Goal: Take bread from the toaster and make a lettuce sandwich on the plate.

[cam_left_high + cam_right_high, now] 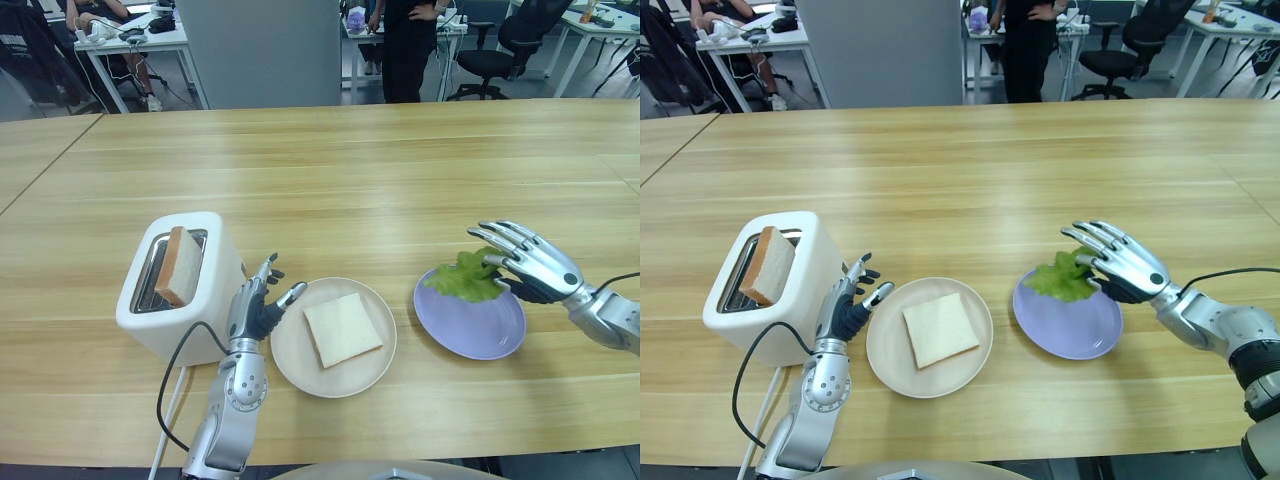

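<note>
Left eye view, nearest us: our left hand (256, 308) stands between the toaster (212, 262) and the cream plate (290, 352), fingers loose, holding nothing. A bread slice (342, 329) lies flat on that plate, corners skewed. Our right hand (530, 262) pinches the lettuce (462, 282) over the purple plate's (482, 332) far-left rim. A second slice (180, 266) stands upright in the toaster, its length running near-to-far. Beyond, the table (330, 170) opens wide.

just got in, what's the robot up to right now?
Making a lettuce sandwich. One bread slice lies on the cream plate; a second slice stands in the toaster. The left hand is open and empty between toaster and plate. The right hand is gripping the lettuce on the purple plate.
</note>
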